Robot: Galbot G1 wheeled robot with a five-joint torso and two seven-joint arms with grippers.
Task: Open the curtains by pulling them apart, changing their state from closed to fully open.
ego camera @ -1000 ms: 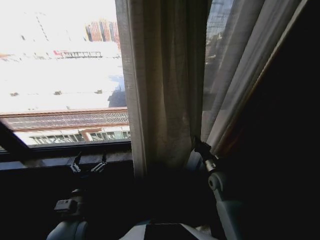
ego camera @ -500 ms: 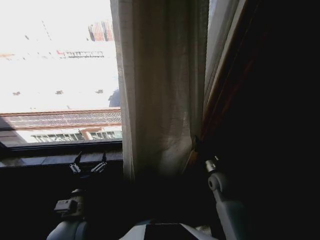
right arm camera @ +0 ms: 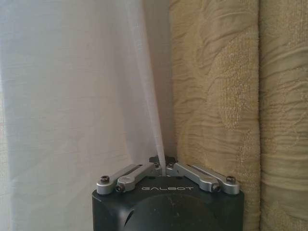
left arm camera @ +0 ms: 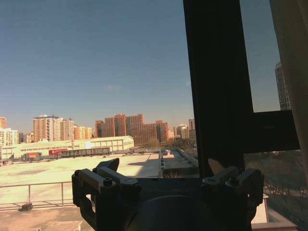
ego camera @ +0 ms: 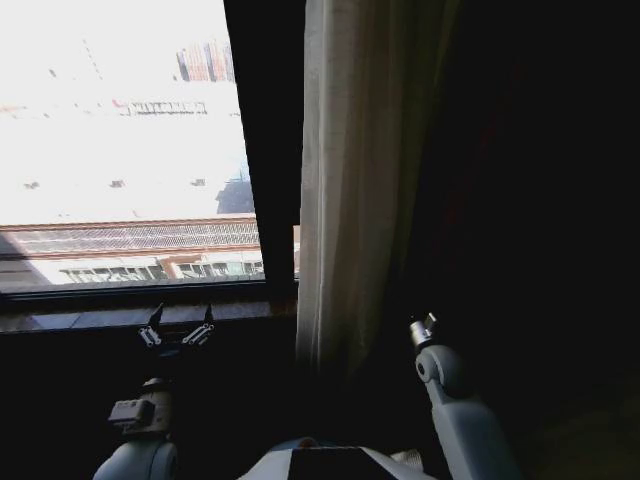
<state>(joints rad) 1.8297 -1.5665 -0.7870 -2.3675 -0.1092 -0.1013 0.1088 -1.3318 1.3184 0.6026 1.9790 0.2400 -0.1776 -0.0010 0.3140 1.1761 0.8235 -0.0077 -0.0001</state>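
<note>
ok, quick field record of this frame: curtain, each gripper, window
curtain: sheer white curtain bunched right of the black window frame bar, beside a heavier beige drape
right gripper: right gripper low at the curtain's right edge, fingers shut on a fold of the curtain
left gripper: left gripper low near the window sill, fingers open, holding nothing
window: glass left of the curtain uncovered, rooftops and buildings in view
</note>
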